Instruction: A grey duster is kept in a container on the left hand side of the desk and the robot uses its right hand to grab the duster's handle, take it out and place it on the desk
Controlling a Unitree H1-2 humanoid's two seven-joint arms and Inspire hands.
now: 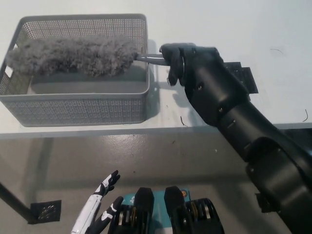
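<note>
The grey fluffy duster hangs level above the floor of the grey mesh container, its head stretching from the left wall to the right rim. Its grey handle sticks out over the container's right rim. My black right hand is shut on that handle, just right of the container. My white left hand rests low at the bottom left, below the desk edge, fingers apart and holding nothing.
The white desk stretches to the right of the container. A dark flat patch lies on the desk behind my right forearm. The desk's front edge runs across the middle of the view, with floor below.
</note>
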